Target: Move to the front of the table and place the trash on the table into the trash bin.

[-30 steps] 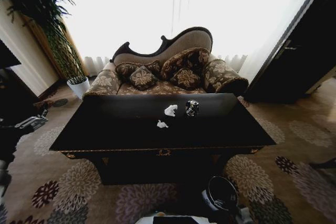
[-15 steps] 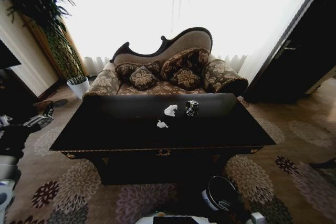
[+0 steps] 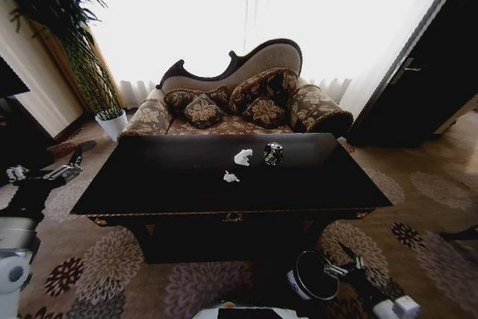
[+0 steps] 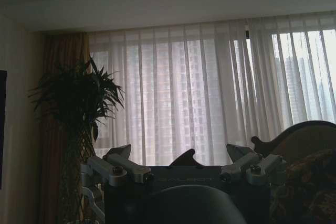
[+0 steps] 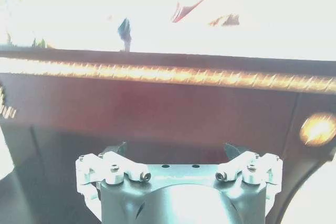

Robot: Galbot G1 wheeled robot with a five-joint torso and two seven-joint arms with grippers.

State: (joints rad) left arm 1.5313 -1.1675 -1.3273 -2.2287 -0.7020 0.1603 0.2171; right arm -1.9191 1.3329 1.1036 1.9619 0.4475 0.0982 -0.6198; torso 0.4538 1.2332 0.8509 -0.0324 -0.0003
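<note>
Head view shows our black surface [image 3: 149, 184] bearing two white paper bits [image 3: 243, 157], [image 3: 231, 177] and a dark shiny lump [image 3: 273, 153] near its middle. Our left pincer [image 3: 75, 156] hovers spread wide off the surface's left end. Our right pincer [image 3: 349, 258] hangs released just beside the black bin [image 3: 314, 276] on the floor.

Light: blown-out window glare behind sofa [image 3: 239, 95].
Table [image 3: 187, 184]: dark, glossy.
Edges: bent by lens.
Right wrist view: overexposed, hazy.
</note>
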